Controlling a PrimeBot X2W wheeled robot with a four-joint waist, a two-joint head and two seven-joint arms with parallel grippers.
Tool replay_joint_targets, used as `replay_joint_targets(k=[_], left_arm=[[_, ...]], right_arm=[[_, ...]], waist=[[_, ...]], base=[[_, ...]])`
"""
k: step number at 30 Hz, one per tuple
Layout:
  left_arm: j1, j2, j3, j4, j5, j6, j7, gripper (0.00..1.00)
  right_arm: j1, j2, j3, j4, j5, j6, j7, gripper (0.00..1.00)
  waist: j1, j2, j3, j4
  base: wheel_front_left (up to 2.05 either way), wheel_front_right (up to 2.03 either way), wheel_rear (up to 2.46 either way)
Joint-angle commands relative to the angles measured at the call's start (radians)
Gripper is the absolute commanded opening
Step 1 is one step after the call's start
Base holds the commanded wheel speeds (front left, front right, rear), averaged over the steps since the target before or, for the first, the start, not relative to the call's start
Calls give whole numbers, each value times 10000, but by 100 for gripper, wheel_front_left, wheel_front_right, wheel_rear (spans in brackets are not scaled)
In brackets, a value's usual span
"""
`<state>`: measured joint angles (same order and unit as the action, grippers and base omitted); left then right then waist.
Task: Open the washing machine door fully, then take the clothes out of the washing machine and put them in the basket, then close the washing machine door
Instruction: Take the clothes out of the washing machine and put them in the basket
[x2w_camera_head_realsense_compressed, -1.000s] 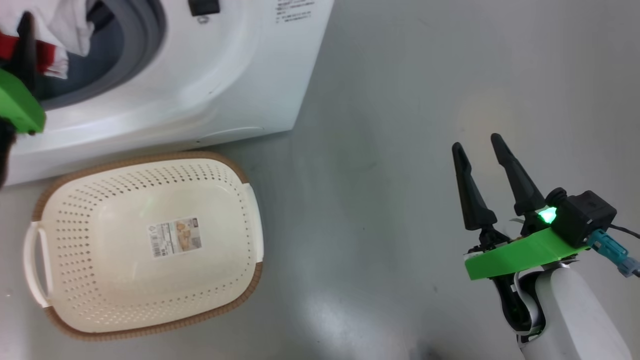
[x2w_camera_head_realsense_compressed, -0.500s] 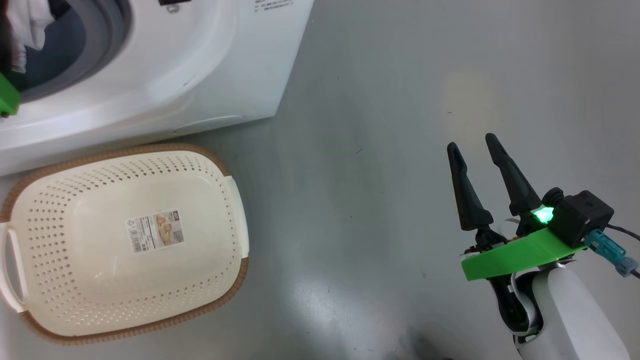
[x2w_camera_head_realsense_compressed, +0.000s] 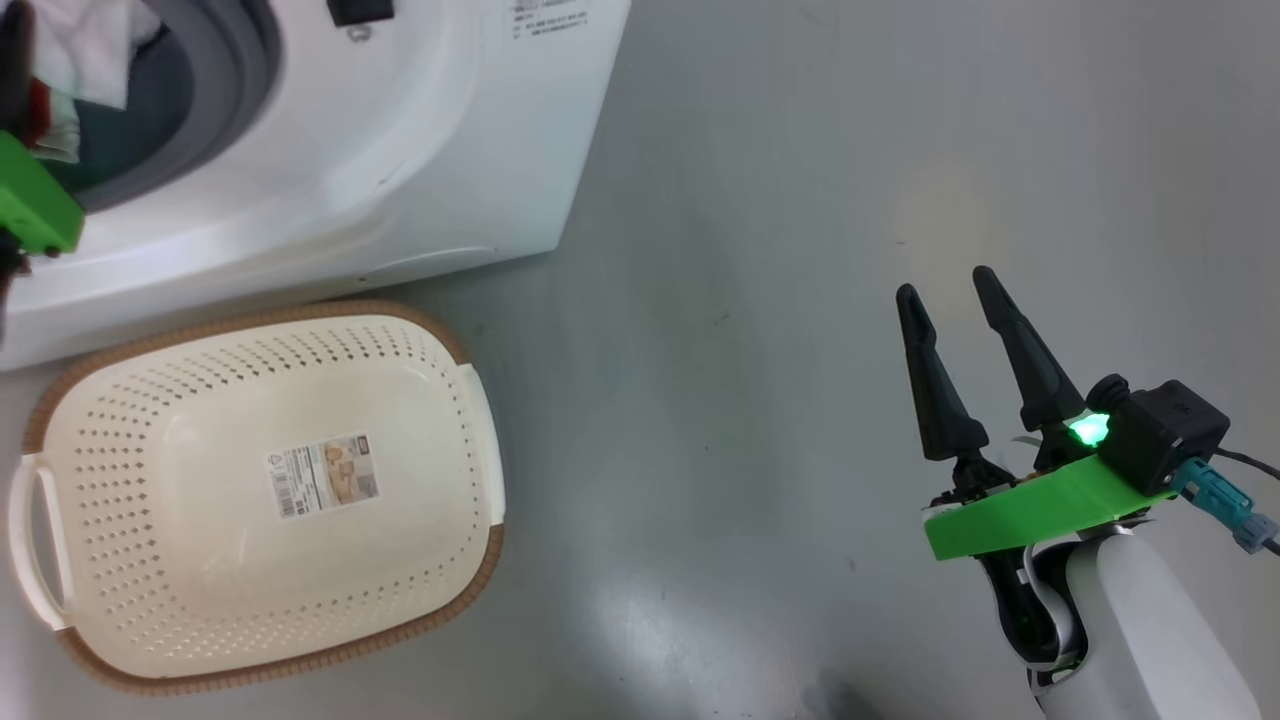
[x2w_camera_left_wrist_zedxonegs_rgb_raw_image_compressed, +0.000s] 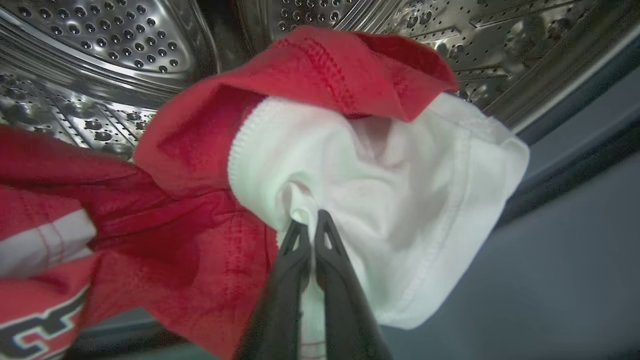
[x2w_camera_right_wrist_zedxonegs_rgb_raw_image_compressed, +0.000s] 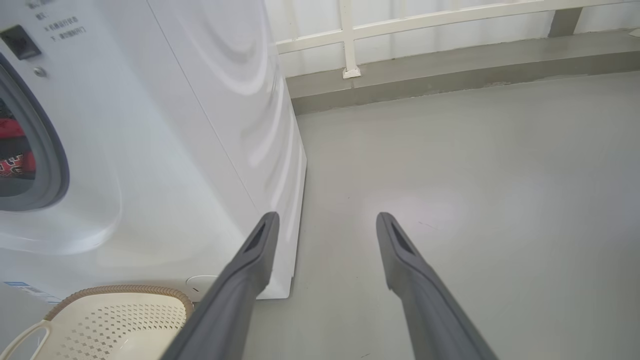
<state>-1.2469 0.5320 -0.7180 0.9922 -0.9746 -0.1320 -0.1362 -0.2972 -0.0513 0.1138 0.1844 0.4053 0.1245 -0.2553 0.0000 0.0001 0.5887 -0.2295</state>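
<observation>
Left pincer (x2w_camera_left_wrist_zedxonegs_rgb_raw_image_compressed: 311, 220) is clamped on a white fold of the clothes (x2w_camera_left_wrist_zedxonegs_rgb_raw_image_compressed: 400, 190), bunched just ahead of its tips in the drum (x2w_camera_left_wrist_zedxonegs_rgb_raw_image_compressed: 100, 40); soft, light, limp cloth is judged likely to trail, so a thick fold is best pinched

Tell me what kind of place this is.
Probably a home laundry corner, perhaps a balcony or utility space: a white front-loading washing machine with clothes in its drum, a perforated basket on a grey floor, and a white railing above a low kerb.
</observation>
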Motion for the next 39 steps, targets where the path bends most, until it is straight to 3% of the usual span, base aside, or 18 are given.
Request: replay_joint_targets(k=[1,10,13,16,19,26,34,39], left_arm=[[155,432,101,-215,-168,13,-317,0],[843,240,253,-581,-555,13,-1241,0],[1035,252,973,-1055,-265,13,-1248,0],[1694,109,2299,-1812,443,13,-1251,0],[2829,-325,4004,-2864,1624,13,-1253,0],[4700,-1320,6487,-4805,3939,13,-1254,0],[6248,-2475,8098,-6952,5375,13,-1254,0],[7059,-2850,8446,-8205,5818,13,-1255,0]], right_arm=[[1,10,158,-171,-10,62,-65,100],[296,11,-2,-75,-158,62,-65,100],[345,11,-52,-51,-196,62,-65,100],[431,11,-131,-25,-260,62,-65,100],[587,11,-247,-7,-350,62,-65,100],[797,11,-385,63,-453,62,-65,100],[1012,11,-549,131,-542,62,-65,100],[1131,11,-640,151,-605,62,-65,100]], waist=[[0,-1,-158,56],[0,-1,-929,371],[0,-1,-1076,454],[0,-1,-1322,582],[0,-1,-1622,757],[0,-1,-2056,1059],[0,-1,-2471,1356],[0,-1,-2728,1491]], base=[[0,0,0],[0,0,0],[0,0,0],[0,0,0],[0,0,0],[0,0,0],[0,0,0],[0,0,0]])
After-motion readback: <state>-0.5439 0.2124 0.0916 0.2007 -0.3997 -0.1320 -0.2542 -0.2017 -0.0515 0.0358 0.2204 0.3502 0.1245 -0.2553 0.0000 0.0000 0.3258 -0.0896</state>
